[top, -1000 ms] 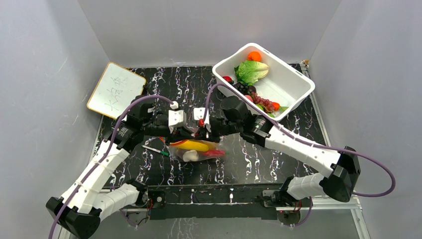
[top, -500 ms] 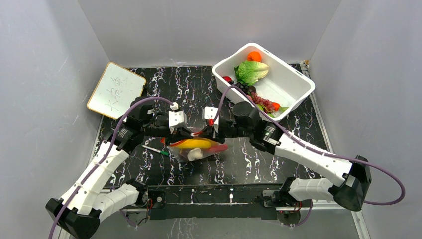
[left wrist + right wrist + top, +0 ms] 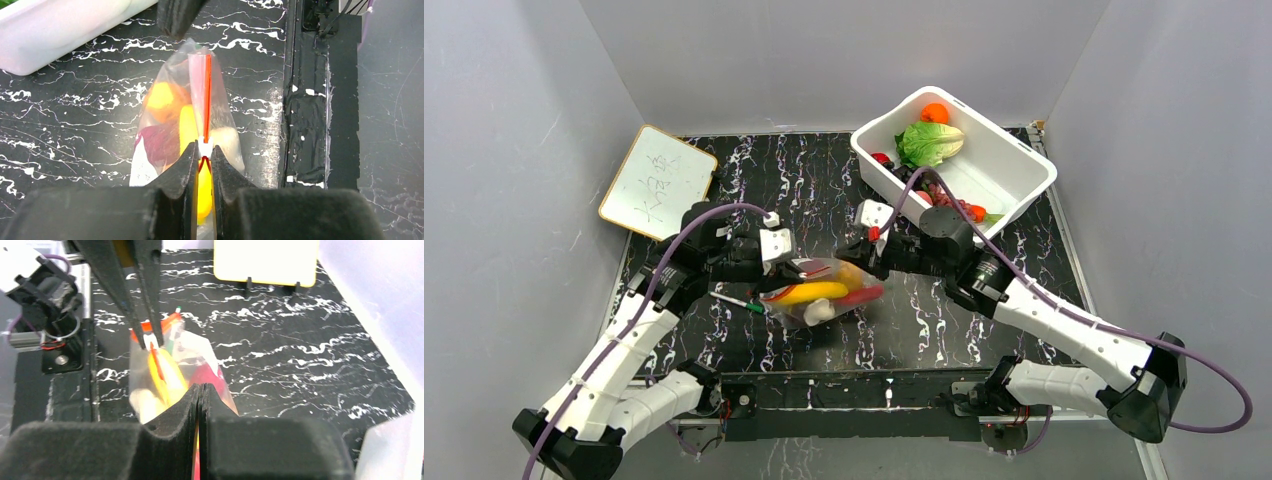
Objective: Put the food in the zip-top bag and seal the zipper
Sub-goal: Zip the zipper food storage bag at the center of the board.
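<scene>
The zip-top bag [image 3: 824, 295] hangs from my left gripper above the table, with yellow, orange, purple, red and white food [image 3: 187, 125] inside it. My left gripper [image 3: 790, 268] is shut on the white slider of the zipper [image 3: 207, 90], which shows in the left wrist view between my fingertips [image 3: 203, 150]. My right gripper [image 3: 860, 262] is shut on nothing, clear of the bag's red-orange rim, as the right wrist view shows [image 3: 200, 390]. The zipper strip [image 3: 156, 360] runs straight from my left gripper to a free end.
A white tub [image 3: 1016, 165] with lettuce, grapes and other toy food stands at the back right. A whiteboard [image 3: 656, 180] leans at the back left. A green-and-white pen [image 3: 736, 300] lies left of the bag.
My right gripper has moved to the right, away from the bag's rim end. My left gripper has stayed almost in place on the zipper.
</scene>
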Tool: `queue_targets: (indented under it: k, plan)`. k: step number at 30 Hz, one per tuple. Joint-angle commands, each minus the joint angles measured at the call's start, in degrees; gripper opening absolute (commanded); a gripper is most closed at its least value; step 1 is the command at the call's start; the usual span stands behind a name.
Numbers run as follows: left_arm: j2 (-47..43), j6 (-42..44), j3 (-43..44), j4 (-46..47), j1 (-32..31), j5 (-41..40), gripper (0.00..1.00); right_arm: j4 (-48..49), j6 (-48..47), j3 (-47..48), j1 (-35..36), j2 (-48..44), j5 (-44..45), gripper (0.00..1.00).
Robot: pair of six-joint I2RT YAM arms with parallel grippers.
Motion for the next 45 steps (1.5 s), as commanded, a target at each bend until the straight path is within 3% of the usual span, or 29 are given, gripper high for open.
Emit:
queue_targets:
  k: [1,3,4,8,18,29,33,40,42,45]
  plan:
    - [-1.2,-0.9,-0.4,0.5,0.2,1.7,0.00,0.4,-0.7,4.2,-0.2,0.6,-9.8,0.07]
    - [-0.8,-1.0,-0.1,1.1,0.2,2.9,0.00,-1.2,-1.5,4.3,-0.1,-0.1,-11.9,0.35]
    - [-0.7,-1.1,-0.1,1.5,0.2,3.6,0.00,-1.8,-2.6,3.9,-0.1,-0.8,-12.3,0.42]
    - [0.1,-1.4,0.1,2.9,0.2,5.1,0.00,-3.9,-5.3,3.6,-0.1,-2.1,-12.7,0.49]
    - [1.0,-2.2,0.3,4.5,0.2,6.5,0.00,0.6,-0.9,4.4,0.2,1.8,-16.0,0.48]
    - [0.1,-4.0,-1.1,6.7,0.2,7.2,0.00,8.4,4.2,2.8,0.5,5.4,-16.9,0.22]
    - [0.2,-4.1,-1.2,6.6,0.2,7.2,0.00,9.0,4.8,2.2,0.5,5.2,-15.1,0.00]
    - [0.1,-3.9,-0.9,6.3,0.2,6.9,0.00,3.9,3.2,3.1,0.6,4.5,-11.1,0.00]
    - [0.2,-4.2,-1.1,6.8,0.2,7.4,0.00,3.3,3.9,1.9,0.5,3.8,-11.0,0.21]
    - [0.1,-4.5,-1.7,7.1,0.2,7.8,0.00,3.7,4.8,1.0,0.5,3.7,-10.6,0.28]
